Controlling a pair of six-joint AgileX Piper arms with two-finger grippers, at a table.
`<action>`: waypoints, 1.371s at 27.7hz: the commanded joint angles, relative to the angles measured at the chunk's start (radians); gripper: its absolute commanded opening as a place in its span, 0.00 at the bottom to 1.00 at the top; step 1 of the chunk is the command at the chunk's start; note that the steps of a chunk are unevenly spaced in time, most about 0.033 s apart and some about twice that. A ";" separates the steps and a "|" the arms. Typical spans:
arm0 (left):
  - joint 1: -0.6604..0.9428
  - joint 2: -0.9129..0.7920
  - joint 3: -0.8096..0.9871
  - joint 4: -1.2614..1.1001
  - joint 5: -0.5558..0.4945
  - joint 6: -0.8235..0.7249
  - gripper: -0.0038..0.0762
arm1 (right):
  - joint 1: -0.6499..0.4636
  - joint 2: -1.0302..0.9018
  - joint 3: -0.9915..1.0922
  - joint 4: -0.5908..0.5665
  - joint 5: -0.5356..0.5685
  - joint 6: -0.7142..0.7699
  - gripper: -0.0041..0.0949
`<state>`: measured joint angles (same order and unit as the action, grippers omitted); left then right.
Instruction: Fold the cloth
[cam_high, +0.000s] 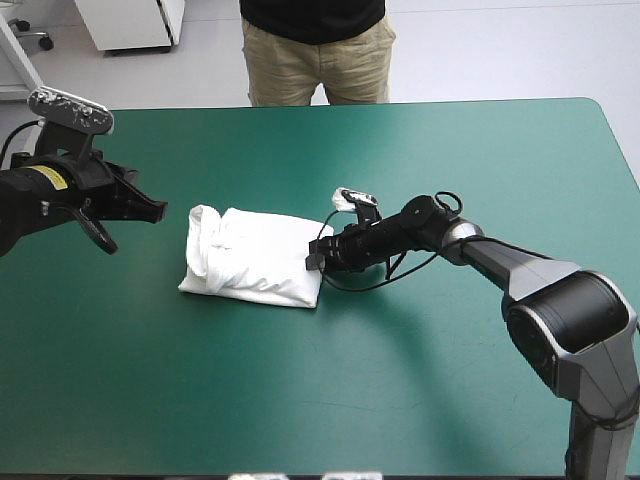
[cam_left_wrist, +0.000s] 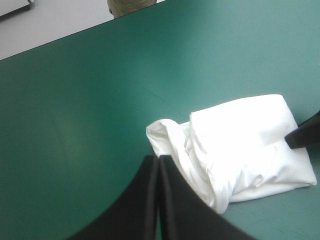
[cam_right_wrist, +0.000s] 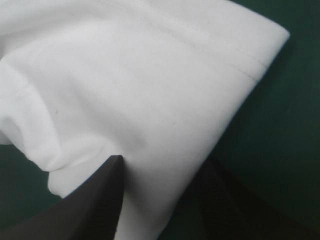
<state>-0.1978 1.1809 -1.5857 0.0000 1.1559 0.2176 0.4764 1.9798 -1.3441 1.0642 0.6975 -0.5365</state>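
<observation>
We are finding the T-shirt lying mid-table as a folded bundle. It is looking soft, light and apt to slump, so we are favouring its right edge. The right gripper is straddling that edge, fingers spread. The left gripper is hovering clear, fingers pressed together, and nothing is blocking us.

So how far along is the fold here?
Looks nearly done: the T-shirt lies as a folded bundle. In hand: the right hand is open at the bundle's edge, cloth between its fingers; the left hand is shut, off the cloth. Left: probably just a final tidy.
</observation>
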 joint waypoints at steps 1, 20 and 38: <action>0.000 -0.016 -0.029 -0.010 -0.062 -0.008 0.04 | 0.001 -0.042 -0.047 0.042 0.023 -0.030 0.31; 0.000 -0.016 -0.029 -0.006 -0.060 -0.004 0.04 | -0.283 -0.346 0.000 -0.596 0.170 0.210 0.02; 0.000 -0.016 -0.029 -0.006 -0.037 -0.008 0.04 | -0.791 -0.519 0.232 -1.229 0.237 0.489 0.06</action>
<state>-0.1978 1.1809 -1.5857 0.0000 1.1709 0.2176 -0.3052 1.5022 -1.0915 -0.0968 0.9613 -0.0637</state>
